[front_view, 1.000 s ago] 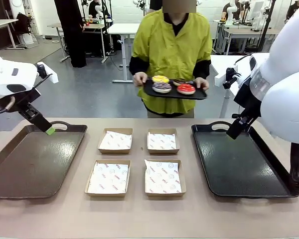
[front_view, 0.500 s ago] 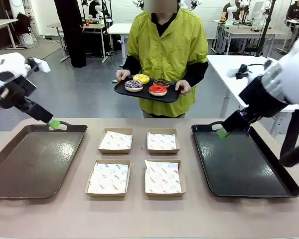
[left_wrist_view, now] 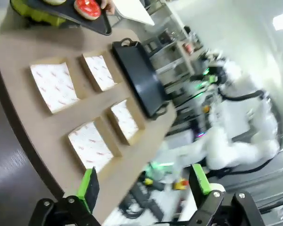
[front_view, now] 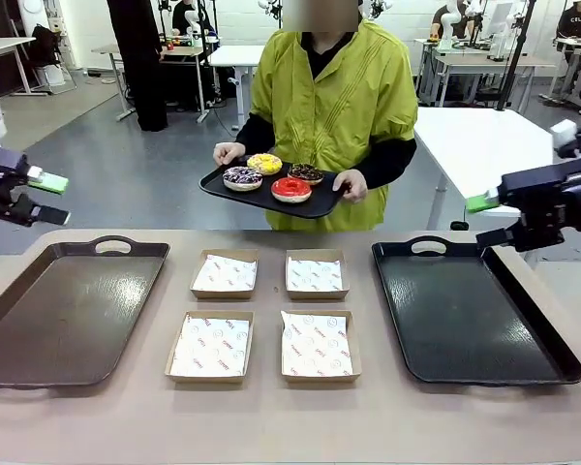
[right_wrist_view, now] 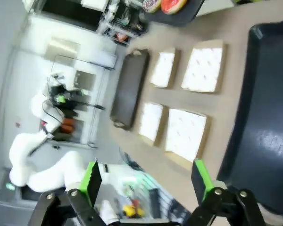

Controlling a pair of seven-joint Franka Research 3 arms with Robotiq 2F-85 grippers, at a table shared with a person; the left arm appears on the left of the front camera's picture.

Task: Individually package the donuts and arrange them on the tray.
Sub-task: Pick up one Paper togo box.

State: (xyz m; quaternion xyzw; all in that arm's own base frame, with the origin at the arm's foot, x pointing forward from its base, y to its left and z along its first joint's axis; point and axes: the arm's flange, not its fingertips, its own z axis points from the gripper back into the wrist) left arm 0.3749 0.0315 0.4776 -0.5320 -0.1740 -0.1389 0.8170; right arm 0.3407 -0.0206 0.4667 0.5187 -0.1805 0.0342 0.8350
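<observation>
Donuts (front_view: 271, 176) unboxed on person's tray (front_view: 321, 204); my left gripper (front_view: 50, 199), right gripper (front_view: 488, 220) spread, empty; I judge next: await handover.

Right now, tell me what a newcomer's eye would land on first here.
First the person in a bright yellow-green smock at the far side, holding a serving tray with four colourful donuts. Next, four paper-lined cardboard boxes in a square at mid-table, between a brown tray on the left and a black tray on the right.
</observation>
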